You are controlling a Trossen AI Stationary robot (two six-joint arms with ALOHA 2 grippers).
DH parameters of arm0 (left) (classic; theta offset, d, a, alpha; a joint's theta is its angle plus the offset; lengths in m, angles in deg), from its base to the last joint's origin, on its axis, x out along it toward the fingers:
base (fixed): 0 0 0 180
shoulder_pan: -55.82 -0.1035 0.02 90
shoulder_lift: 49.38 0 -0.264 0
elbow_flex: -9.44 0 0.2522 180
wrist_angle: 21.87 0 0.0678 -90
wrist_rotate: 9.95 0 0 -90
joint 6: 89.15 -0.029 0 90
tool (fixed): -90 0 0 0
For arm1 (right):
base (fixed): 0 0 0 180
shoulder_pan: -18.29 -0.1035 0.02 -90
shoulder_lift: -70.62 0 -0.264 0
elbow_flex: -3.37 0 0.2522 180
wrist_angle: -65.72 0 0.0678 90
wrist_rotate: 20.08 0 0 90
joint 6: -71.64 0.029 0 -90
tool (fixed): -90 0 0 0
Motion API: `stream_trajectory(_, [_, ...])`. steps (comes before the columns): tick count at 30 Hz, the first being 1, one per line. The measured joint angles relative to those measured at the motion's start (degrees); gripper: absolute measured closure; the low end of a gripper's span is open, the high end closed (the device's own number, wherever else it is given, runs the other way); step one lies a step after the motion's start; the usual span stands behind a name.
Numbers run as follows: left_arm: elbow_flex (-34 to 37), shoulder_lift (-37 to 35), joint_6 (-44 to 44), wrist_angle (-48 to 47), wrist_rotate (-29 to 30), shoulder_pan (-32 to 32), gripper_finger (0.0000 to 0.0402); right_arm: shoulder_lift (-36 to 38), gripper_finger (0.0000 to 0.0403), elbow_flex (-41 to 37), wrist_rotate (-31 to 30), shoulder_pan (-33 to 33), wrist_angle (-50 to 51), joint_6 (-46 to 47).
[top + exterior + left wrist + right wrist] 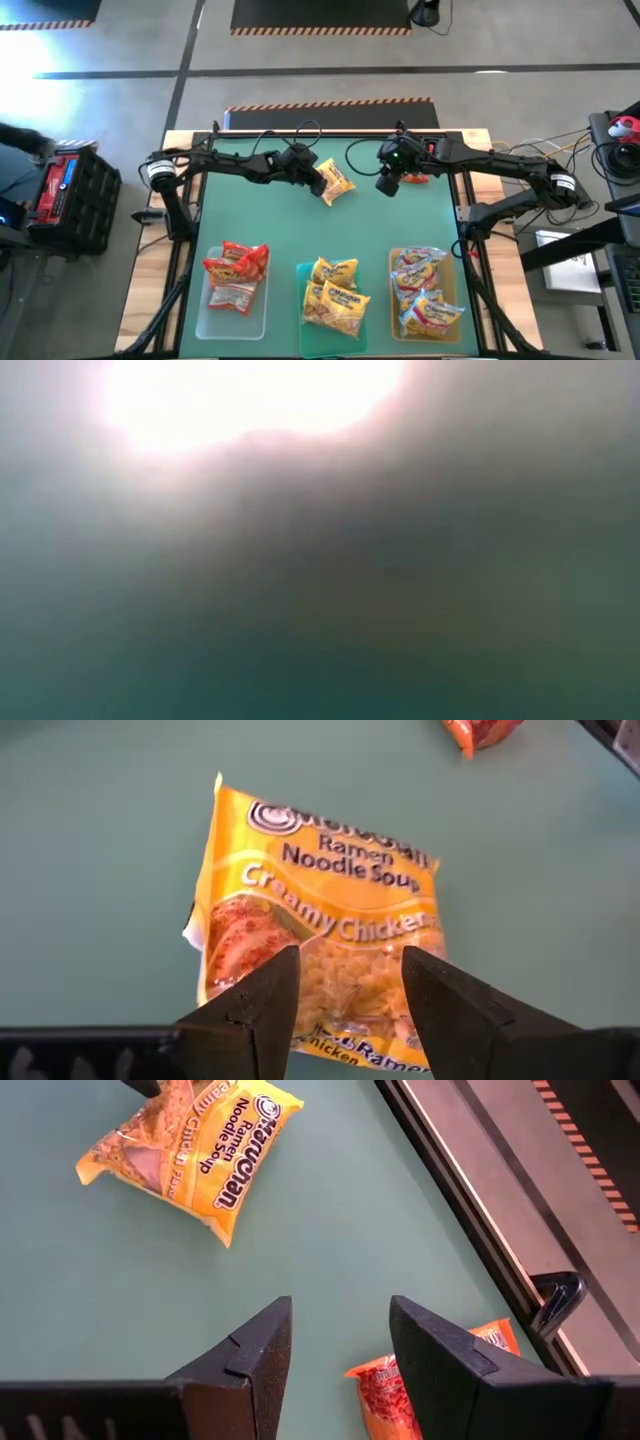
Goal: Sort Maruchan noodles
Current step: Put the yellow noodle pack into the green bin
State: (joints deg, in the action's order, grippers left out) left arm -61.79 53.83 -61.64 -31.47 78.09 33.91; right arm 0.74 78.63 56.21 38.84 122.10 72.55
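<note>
**High view: left gripper hovers over a yellow packet at the far middle of the mat**

High view looks down on a green mat (310, 225) covering the table. The left gripper (318, 180) reaches in from the left to the far middle of the mat and hovers over a yellow Creamy Chicken packet (337, 182). In the left wrist view its two dark fingers (262, 1010) stand apart above the near part of that packet (320, 935), which lies on the mat.

The right gripper (392, 183) hovers near the far right part of the mat, just beside an orange-red packet (415, 179) lying there. In the right wrist view its fingers (250, 1360) stand apart with nothing between them; the orange-red packet (385, 1395) lies on the mat beyond them, partly hidden by one finger, close to the table's edge rail (470, 1200).

Along the near edge stand three trays. The clear tray (232, 318) on the left holds red packets (238, 265). The teal tray (318, 340) in the middle holds yellow packets (335, 293). The amber tray (452, 285) on the right holds packets with white-red labels (422, 293).

Low view is a blur of glare and grey-green, and nothing can be made out in it.
</note>
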Motion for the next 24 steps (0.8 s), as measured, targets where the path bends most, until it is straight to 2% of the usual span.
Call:
stream_trajectory(9, [-0.13,6.22,2.19,2.38,0.17,0.55,0.0239,0.0,0.0243,0.0,-1.86,0.0,-1.78,1.3])
stream_trajectory(15, [-0.07,4.87,-0.88,-2.31,-0.2,0.93,0.0239,0.0,0.0243,0.0,-1.98,0.0,-3.38,6.23])
stream_trajectory(20, [0.34,2.71,-5.76,-8.25,-0.91,1.18,0.0239,0.0,0.0243,0.0,-2.86,0.54,-11.0,11.12])
stream_trajectory(24, [0.52,2.66,-7.18,-10.44,1.73,1.27,0.0239,-0.78,0.0243,0.02,-2.32,1.58,-18.53,16.06])
